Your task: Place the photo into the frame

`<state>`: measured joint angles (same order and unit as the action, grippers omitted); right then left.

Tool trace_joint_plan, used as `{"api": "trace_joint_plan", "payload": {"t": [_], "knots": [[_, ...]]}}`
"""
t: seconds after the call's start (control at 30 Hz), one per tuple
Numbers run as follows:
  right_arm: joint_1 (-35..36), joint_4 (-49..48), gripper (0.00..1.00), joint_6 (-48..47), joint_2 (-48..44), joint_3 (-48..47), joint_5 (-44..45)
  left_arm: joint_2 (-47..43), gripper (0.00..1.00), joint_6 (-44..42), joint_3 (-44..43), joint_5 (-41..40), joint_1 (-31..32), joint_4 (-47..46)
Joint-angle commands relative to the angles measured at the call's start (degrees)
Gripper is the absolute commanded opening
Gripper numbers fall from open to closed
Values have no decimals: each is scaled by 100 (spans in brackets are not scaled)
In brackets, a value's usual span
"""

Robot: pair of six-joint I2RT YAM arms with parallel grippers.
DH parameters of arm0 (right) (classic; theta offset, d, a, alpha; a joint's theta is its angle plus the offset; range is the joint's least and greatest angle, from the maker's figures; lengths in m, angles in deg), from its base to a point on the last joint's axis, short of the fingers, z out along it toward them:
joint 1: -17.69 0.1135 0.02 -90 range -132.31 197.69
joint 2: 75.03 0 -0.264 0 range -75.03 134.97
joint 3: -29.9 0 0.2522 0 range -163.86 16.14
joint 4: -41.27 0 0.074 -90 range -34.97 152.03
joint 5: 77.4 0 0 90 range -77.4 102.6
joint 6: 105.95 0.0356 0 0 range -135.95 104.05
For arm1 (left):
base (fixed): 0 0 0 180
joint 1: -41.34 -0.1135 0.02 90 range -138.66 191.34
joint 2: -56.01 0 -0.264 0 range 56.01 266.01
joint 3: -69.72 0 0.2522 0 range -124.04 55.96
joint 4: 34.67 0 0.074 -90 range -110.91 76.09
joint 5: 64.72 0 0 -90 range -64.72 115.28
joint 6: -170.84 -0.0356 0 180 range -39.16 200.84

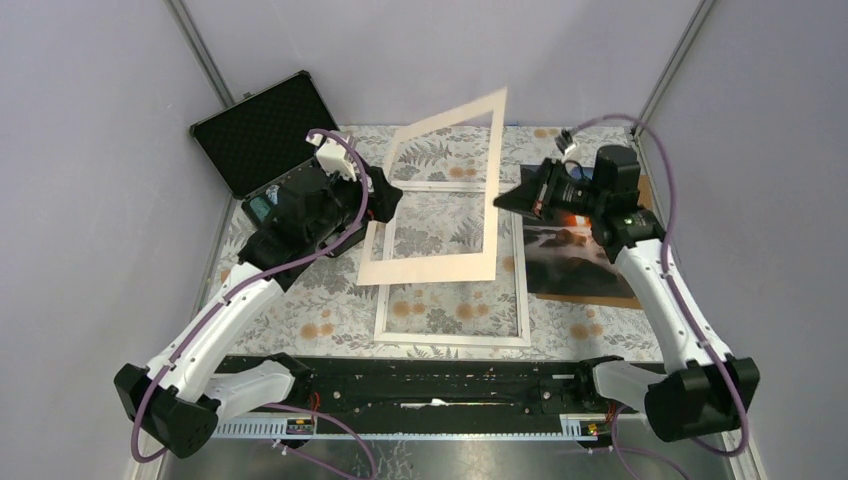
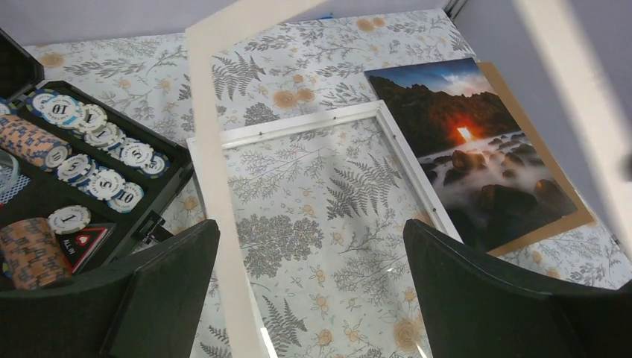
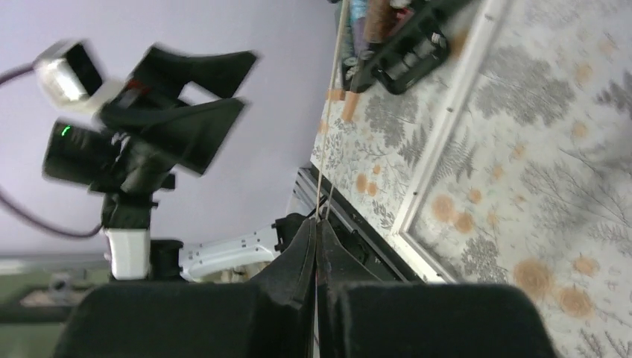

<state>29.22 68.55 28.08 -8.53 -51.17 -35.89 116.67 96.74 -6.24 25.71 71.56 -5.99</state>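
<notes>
Plainly the cream mat board [image 1: 430, 268] must go into the frame first: the right gripper [image 1: 500, 203], pinched shut on its three-o'clock edge, holds it tilted over the frame [image 1: 450, 340], while the left gripper [image 1: 390, 200] hovers at nine o'clock, jaws wide and empty. Lower it so the low edge misses the frame's rails. The photo [image 1: 570, 260] lies at three o'clock on its brown board [image 1: 600, 298], with the chip case [image 1: 260, 130] crowding ten o'clock, so twelve o'clock looks freest.

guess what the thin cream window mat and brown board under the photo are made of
Cream window mat: likely stiff matte cardboard, flat though held by one edge. Brown board under the photo: card or fibreboard perhaps, plain dull brown.
</notes>
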Motion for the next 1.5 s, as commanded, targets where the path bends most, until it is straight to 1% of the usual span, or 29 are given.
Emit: {"api": "trace_joint_plan", "payload": {"t": [0.0, 0.07, 0.1, 0.13, 0.2, 0.23, 0.3, 0.37, 0.5, 0.63, 0.73, 0.77, 0.9, 0.97, 1.17, 1.37, 1.47], "knots": [[-759, -1984, 0, 1247, 173, 1671, -1075, -239, 99, -96, 45, -267, 2, -330], [-1035, -2334, 0, 1230, 396, 2388, -1252, -224, 99, -88, 44, -211, 8, -328], [-1109, -2359, 0, 1091, 519, 2644, -1331, -218, 99, -87, 49, -188, 10, -335], [-1350, -2362, 0, 935, 638, 2859, -1367, -201, 99, -87, 56, -170, 8, -341], [-1542, -2261, 0, 565, 804, 3182, -1317, -162, 99, -72, 53, -130, 10, -342], [-1555, -1947, 0, 254, 921, 3214, -1220, -146, 99, -63, 53, -104, 11, -342], [-1557, -1001, 0, -588, 1256, 3053, -1056, -113, 99, -38, 57, -70, 10, -362], [-1557, -465, 0, -1038, 1316, 2934, -721, -79, 99, -11, 61, 68, 11, -374], [-1557, 158, 0, -1490, 1282, 2706, -291, -68, 99, 1, 61, 122, 11, -374], [-1557, 683, 0, -1841, 1280, 2511, -45, -72, 99, 18, 72, 153, 19, -394], [-1557, 1386, 0, -2269, 1193, 2139, 528, -68, 99, 18, 68, 187, 53, -399], [-1557, 1498, 0, -2337, 1152, 2052, 600, -62, 99, 18, 74, 200, 61, -399], [-1548, 1641, 0, -2478, 1220, 1830, 468, -37, 99, 49, 73, 296, 59, -415], [-1529, 1550, 0, -2470, 1278, 1832, 447, -33, 99, 58, 87, 316, 63, -432], [-972, 1526, 0, -2567, 1564, 1755, 331, -3, 99, 79, 99, 363, 72, -445], [-868, 1362, 0, -2484, 1606, 1801, 252, -2, 99, 102, 109, 430, 72, -466], [-842, 980, 0, -2338, 1692, 1961, 224, 2, 99, 106, 102, 436, 70, -474]]}}
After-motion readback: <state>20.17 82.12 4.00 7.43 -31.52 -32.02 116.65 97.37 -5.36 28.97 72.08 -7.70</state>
